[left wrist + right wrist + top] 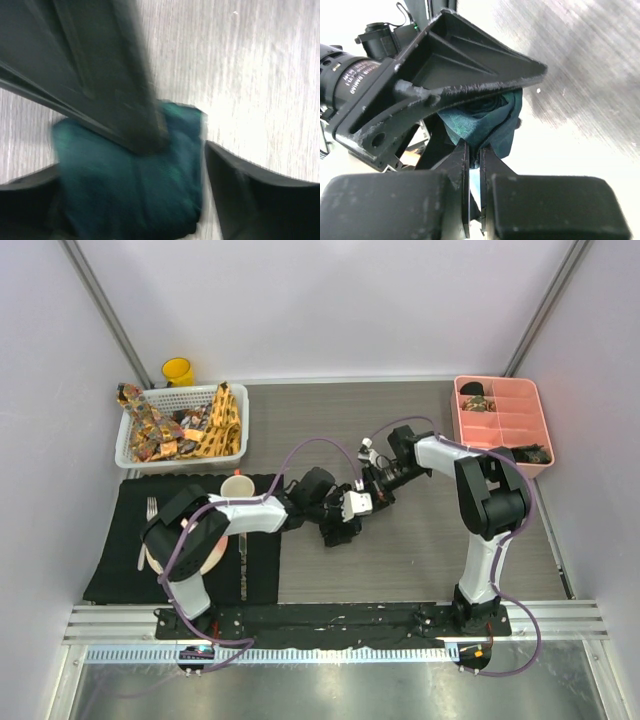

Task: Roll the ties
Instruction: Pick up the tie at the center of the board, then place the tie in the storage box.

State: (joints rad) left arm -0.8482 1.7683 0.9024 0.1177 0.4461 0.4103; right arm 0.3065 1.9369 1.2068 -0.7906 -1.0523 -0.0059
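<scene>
The teal tie (pixel 135 195) is held rolled into a stubby bundle above the surface (pixel 260 75), between the fingers of the left end effector (pixel 131 162). That end effector stands open around the roll — one finger is against its side, the other just beside it with a sliver of surface showing between. The right end effector (pixel 476 150) is all but closed, its tips pinching a fold of the teal fabric at the top of the roll. Well beyond the left end effector, off to its left, patterned ties (pixel 215 425) lie heaped in a basket (pixel 180 462).
</scene>
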